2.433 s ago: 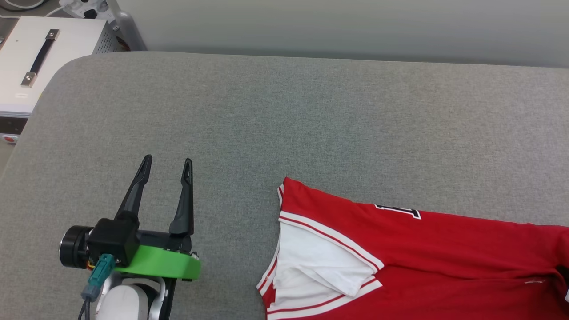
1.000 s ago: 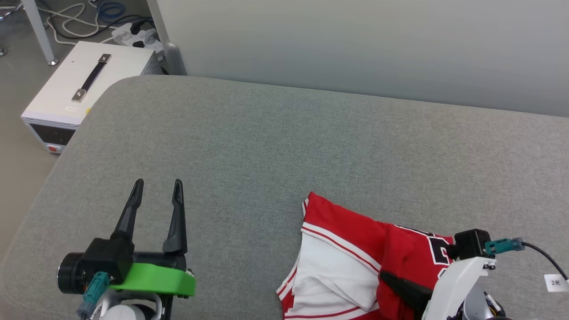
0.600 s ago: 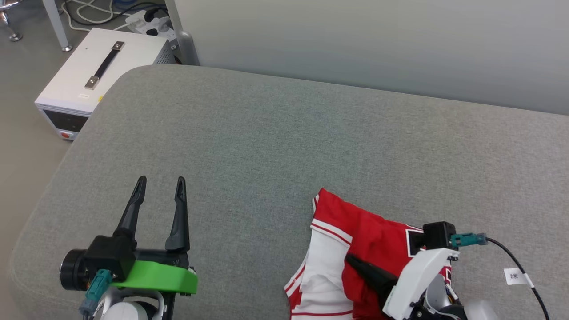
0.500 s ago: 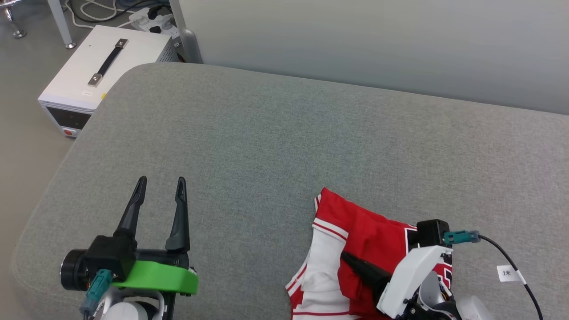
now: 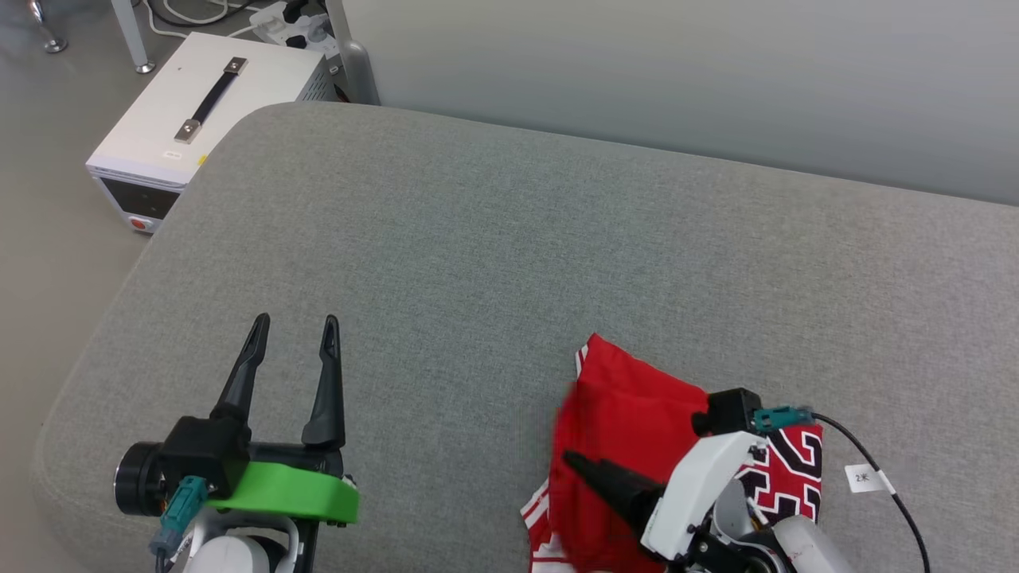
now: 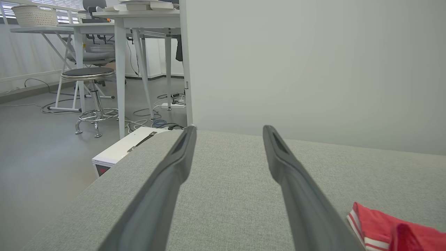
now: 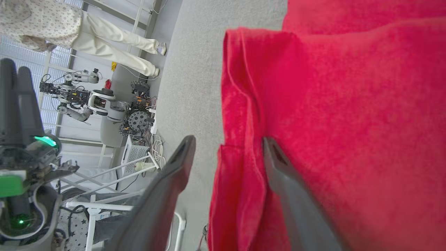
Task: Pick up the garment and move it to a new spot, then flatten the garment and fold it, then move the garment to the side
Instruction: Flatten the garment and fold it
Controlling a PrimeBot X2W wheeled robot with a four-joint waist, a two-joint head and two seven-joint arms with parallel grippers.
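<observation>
The garment (image 5: 629,406), a red shirt with black-and-white print, lies bunched and folded over itself at the near right of the grey cushion (image 5: 478,239). My right gripper (image 5: 587,471) reaches over it from the right, one dark finger lying on the red fabric. In the right wrist view the right gripper (image 7: 229,146) stands open, a folded edge of the garment (image 7: 348,104) lying loose between its fingers. My left gripper (image 5: 296,334) hovers open and empty over bare cushion at the near left. Its own view shows the left gripper (image 6: 229,139) and a corner of the garment (image 6: 383,230).
A white box with a black handle (image 5: 207,103) stands on the floor past the cushion's far left corner. A pale wall panel (image 5: 677,72) runs behind the cushion. A tagged cable (image 5: 864,477) trails from my right wrist. A person (image 7: 69,24) stands beyond the cushion; a stool (image 6: 87,75) is by the desks.
The head camera has shifted. My right gripper carried a fold of red fabric leftward over the white part, then opened its jaws. The left gripper has moved a little.
</observation>
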